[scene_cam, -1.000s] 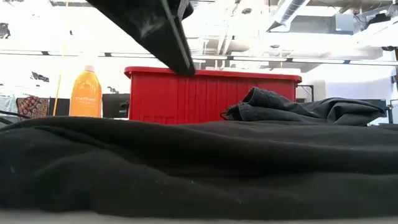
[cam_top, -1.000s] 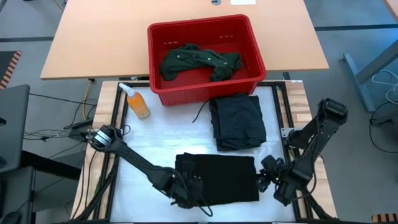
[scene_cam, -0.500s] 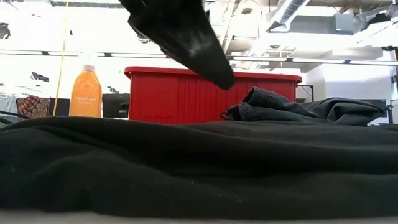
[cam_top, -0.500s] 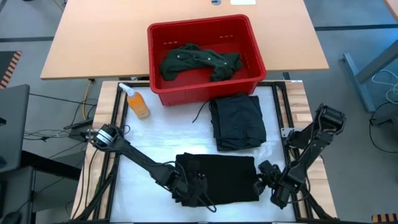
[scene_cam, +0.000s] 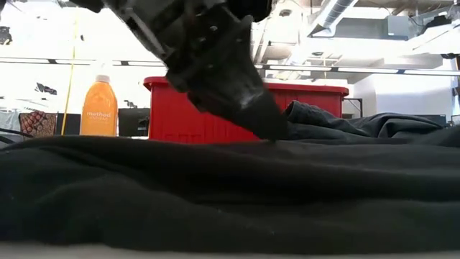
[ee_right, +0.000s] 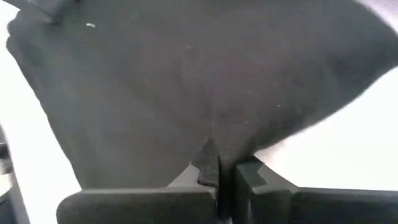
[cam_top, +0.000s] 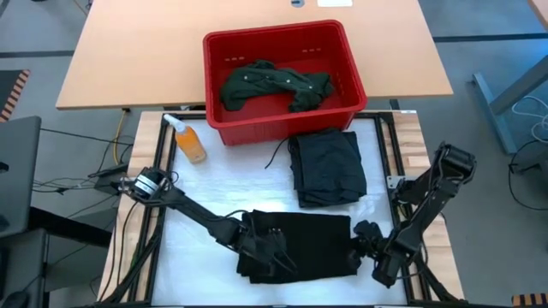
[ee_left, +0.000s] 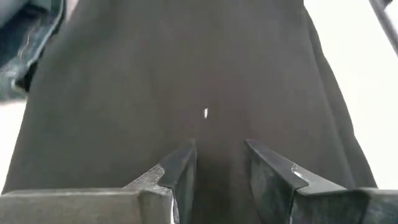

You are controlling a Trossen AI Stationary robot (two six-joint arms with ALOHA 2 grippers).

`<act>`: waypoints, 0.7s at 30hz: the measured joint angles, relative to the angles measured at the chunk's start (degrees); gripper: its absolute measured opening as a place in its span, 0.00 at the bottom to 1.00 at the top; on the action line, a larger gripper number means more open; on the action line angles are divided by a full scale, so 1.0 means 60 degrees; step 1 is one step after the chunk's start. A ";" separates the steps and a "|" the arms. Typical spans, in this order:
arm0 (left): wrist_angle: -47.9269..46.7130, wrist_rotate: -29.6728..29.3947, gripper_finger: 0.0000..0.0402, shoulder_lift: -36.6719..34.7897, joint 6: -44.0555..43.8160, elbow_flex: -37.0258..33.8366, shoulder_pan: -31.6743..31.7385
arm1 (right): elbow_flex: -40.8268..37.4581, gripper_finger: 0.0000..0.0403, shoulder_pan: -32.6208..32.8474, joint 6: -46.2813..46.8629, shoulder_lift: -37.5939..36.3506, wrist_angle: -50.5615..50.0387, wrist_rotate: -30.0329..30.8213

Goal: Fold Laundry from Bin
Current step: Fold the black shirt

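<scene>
The black garment (cam_top: 304,244) lies flat in a dark rectangle on the white table (cam_top: 218,192) well in front of the red bin (cam_top: 282,81), where the green buttoned shirt (cam_top: 274,85) is still bunched inside. Just in front of the bin rests a folded dark piece (cam_top: 327,167); the orange bottle (cam_top: 188,139) stands beside the bin's left corner.

My right gripper (cam_top: 361,250) is low at the black garment's right edge, clenched on a pinch of its cloth. My left gripper (cam_top: 276,253) is stretched over the garment's left half, fingers (ee_left: 180,168) parted a little and tips down on the fabric, grasping nothing I can make out.

From table height the garment hides most of the bin's base.
</scene>
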 joint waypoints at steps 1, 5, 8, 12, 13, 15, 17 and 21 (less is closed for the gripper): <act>0.0345 0.0024 0.31 0.0000 0.0053 -0.0074 0.0022 | 0.0002 0.07 0.0030 -0.0202 -0.0242 -0.0087 -0.0009; 0.1363 -0.0006 0.31 0.0000 0.0263 -0.0167 0.0131 | 0.0291 0.11 0.0030 -0.0695 -0.1327 -0.1116 -0.0606; 0.1794 -0.0009 0.31 0.0000 0.0374 -0.0175 0.0236 | 0.0736 0.11 0.0034 -0.1396 -0.1942 -0.1895 -0.1155; 0.2470 -0.0003 0.31 0.0000 0.0626 -0.0174 0.0434 | 0.1459 0.08 0.0032 -0.2477 -0.2617 -0.2702 -0.1462; 0.2652 -0.0003 0.31 0.0017 0.0693 -0.0172 0.0488 | 0.1656 0.08 0.0018 -0.2734 -0.2760 -0.2867 -0.1448; 0.3078 0.0021 0.31 0.0272 0.0751 -0.0023 0.0601 | 0.2082 0.08 -0.0022 -0.3188 -0.3004 -0.3162 -0.1280; 0.3273 0.0269 0.31 0.0700 0.0768 0.0210 0.0678 | 0.2451 0.09 -0.0119 -0.3637 -0.3098 -0.3413 -0.1124; 0.3342 0.0383 0.31 0.1666 0.1022 0.1169 0.0756 | 0.2991 0.09 -0.0441 -0.4456 -0.3101 -0.3672 -0.1035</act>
